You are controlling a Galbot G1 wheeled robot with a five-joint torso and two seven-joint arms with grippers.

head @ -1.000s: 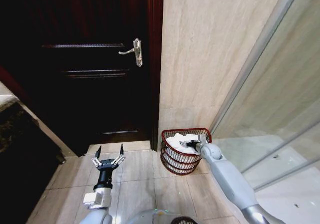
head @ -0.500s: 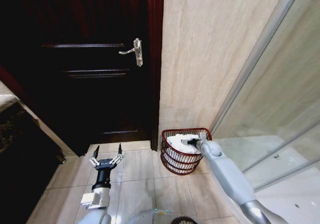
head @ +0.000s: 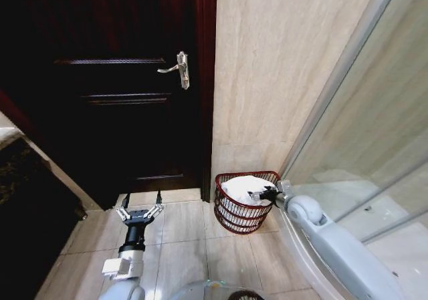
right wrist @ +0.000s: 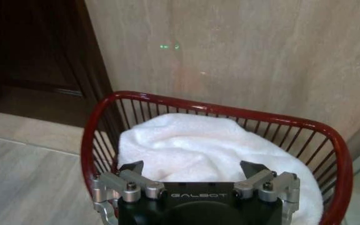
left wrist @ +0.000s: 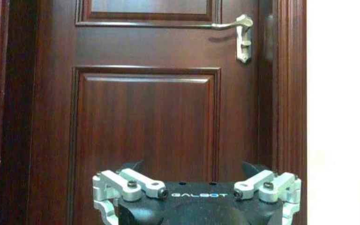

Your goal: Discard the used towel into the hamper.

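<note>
I see the hamper (head: 243, 202) on the floor in the corner beside the dark door (head: 120, 86). My right wrist view shows the white towel (right wrist: 198, 150) inside it, right gripper (head: 257, 195) spread above, apparently touching nothing. Left gripper (head: 139, 208) hangs open facing the door.

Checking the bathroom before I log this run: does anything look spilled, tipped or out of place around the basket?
Nothing stands out. The hamper stands upright against the wall, the white towel bunched inside it with none on the floor tiles. The right gripper is open over the rim; the left gripper is open facing the door.
</note>
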